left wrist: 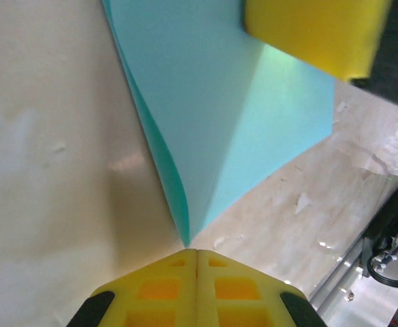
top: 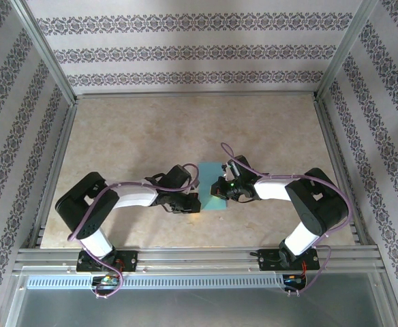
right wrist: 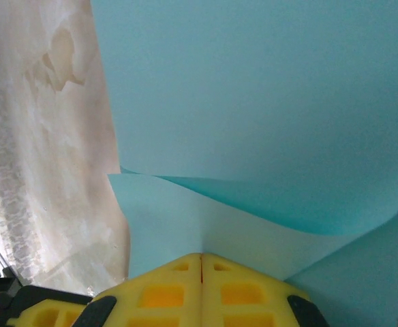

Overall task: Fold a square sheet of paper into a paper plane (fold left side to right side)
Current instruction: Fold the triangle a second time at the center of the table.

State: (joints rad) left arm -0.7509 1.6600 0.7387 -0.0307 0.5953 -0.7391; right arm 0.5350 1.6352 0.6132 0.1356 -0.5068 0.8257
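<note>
From above, both wrists cover much of the square sheet of paper (top: 209, 170), which lies mid-counter (top: 131, 136) between them, its outline hard to read. The left jaws are pressed shut, with the sheet's curled corner meeting their tips; whether they pinch it I cannot tell. The right jaws are shut too, a pale layer running under their tips below a bulging curl.

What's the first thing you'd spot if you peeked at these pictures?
The bright cyan paper sheet jumps out, in the middle of the beige table between the two arms, curling over on itself. Next come the yellow fingers: the left gripper pinches one corner, and the right gripper rests its shut tips on the sheet.
</note>
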